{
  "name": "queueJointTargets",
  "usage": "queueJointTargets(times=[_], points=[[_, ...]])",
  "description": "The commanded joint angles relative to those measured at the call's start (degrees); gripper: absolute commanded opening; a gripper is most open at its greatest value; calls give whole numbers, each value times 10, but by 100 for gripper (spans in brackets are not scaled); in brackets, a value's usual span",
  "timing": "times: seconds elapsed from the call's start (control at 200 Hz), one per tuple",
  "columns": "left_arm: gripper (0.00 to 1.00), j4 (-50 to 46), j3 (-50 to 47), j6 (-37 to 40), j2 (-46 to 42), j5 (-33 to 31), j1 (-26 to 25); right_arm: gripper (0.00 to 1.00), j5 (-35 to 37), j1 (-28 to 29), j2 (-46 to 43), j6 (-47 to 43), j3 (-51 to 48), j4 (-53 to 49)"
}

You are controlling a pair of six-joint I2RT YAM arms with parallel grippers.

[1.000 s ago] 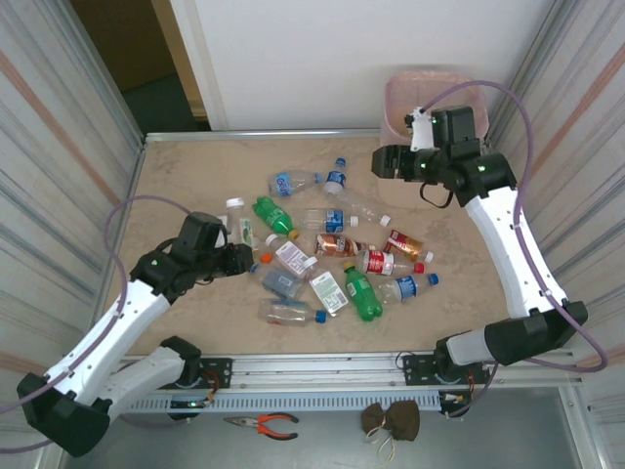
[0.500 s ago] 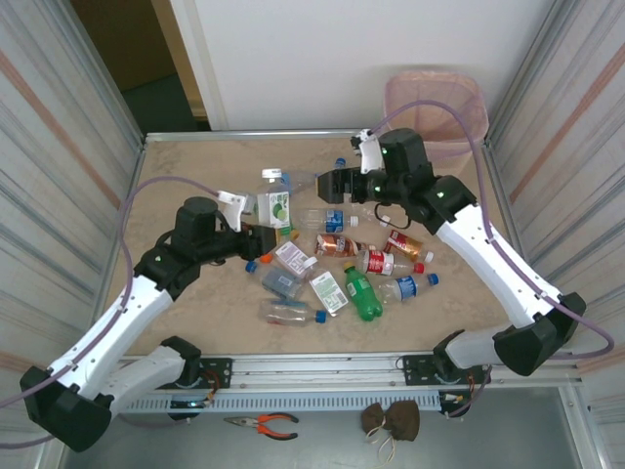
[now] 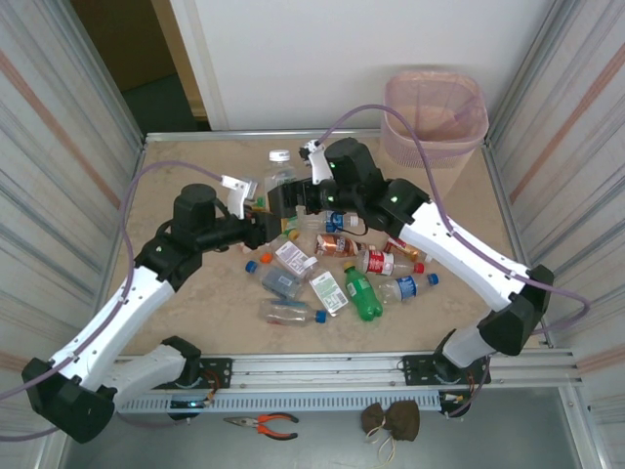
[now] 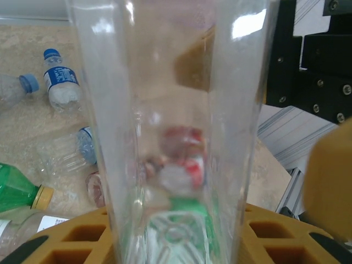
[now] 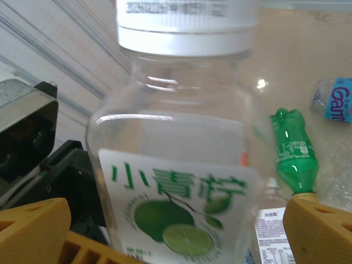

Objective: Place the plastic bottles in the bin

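bottle (image 3: 279, 181) with the lime label stands upright, well left of the bin (image 3: 420, 147), pinched low down by the left gripper (image 3: 262, 223). right gripper (image 3: 283, 202) jaws are spread wide either side of it, gaps showing. other bottles (image 3: 337, 264) sprawl left of the bin too, nearer the front edge. bare table (image 3: 469, 195) lies between them and the bin.

Left hand (image 3: 264, 231) tight, right hand (image 3: 282, 200) wide.
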Motion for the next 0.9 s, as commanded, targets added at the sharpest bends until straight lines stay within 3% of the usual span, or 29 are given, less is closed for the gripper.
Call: queueJointTargets(times=[0.0,0.596,0.792,0.892], points=[[37,11,25,25,5,22,2,97,35,7,17,25,41,-9],[39,38,7,15,-10,21,2,72,46,7,38,48,56,-17],[45,55,-12,7,-22,16,2,67,54,7,30,47,54,-20],[59,61,-16,1,-25,4,3,66,58,3,26,44,56,-21]])
